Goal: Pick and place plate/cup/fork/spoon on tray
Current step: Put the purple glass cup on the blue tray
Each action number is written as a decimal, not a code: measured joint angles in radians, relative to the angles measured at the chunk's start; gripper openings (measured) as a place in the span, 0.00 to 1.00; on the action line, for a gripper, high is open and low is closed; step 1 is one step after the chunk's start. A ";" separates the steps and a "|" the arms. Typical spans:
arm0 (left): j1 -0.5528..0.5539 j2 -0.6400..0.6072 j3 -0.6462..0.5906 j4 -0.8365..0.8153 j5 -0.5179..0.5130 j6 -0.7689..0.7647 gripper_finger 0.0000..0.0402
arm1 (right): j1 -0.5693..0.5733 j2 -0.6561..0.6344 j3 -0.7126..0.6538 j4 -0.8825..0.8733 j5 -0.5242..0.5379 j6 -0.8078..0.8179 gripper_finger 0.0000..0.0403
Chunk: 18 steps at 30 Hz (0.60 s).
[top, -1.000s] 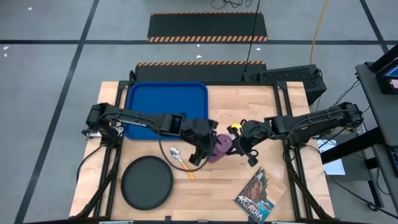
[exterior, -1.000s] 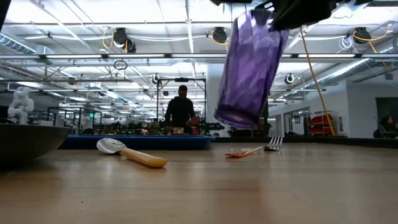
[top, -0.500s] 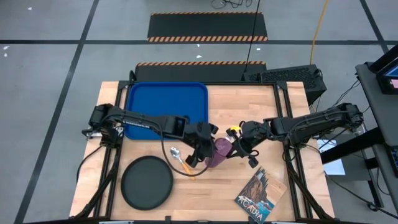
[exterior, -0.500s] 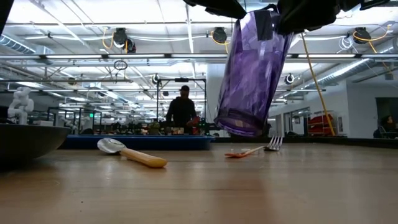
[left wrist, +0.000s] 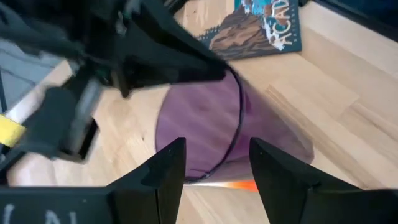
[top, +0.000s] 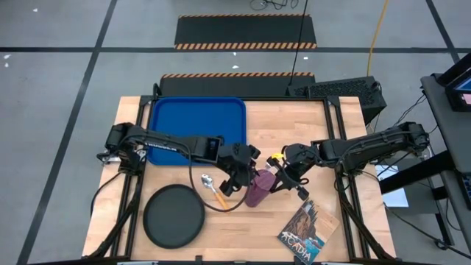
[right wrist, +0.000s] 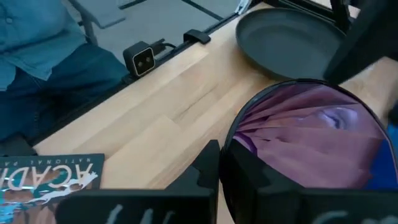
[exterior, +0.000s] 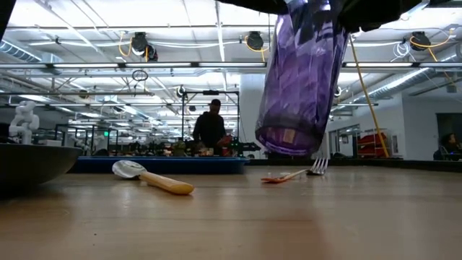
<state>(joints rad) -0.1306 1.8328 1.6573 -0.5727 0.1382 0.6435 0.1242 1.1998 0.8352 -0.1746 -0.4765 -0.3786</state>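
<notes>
Two grippers on one cup (top: 257, 187) mid-table, lifted clear of the wood: your right gripper (top: 283, 179) pinches its rim, the left gripper (top: 241, 177) straddles it, fingers spread. Looks like a handoff; next you'd clamp left, release right, then carry to the tray (top: 197, 121) far-left.

The cup (top: 259, 185) is see-through purple with darker purple streaks. The tray (top: 197, 120) is bright blue. The plate (top: 174, 215) is black. The spoon (exterior: 149, 177) has a silver bowl and a yellow-orange handle. The fork (exterior: 297, 173) has silver tines and an orange handle. The surface (top: 324, 125) is pale wood. At the front right, the book (top: 307, 224) has a brown and blue cover with white letters. Both arms are black.
</notes>
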 joint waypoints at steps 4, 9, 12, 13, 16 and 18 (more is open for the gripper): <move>0.009 0.000 0.000 -0.033 0.030 0.051 0.45 | 0.000 0.000 0.000 0.001 0.000 -0.004 0.02; 0.011 0.000 0.000 -0.054 0.064 0.096 0.45 | 0.000 0.000 0.000 0.000 -0.029 -0.008 0.02; 0.010 0.000 0.000 -0.055 0.057 0.127 0.45 | 0.000 0.000 0.000 -0.003 -0.056 -0.008 0.02; 0.009 0.000 0.000 -0.056 0.052 0.139 0.45 | 0.000 0.000 0.000 -0.001 -0.056 -0.009 0.02; 0.008 0.000 0.000 -0.066 0.039 0.183 0.45 | -0.001 0.000 0.000 -0.001 -0.082 -0.018 0.02; 0.005 0.000 0.000 -0.065 0.038 0.209 0.45 | 0.000 0.000 -0.001 0.000 -0.104 -0.040 0.02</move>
<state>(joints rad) -0.1251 1.8328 1.6577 -0.6376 0.1764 0.8528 0.1238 1.1995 0.8344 -0.1744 -0.5808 -0.4181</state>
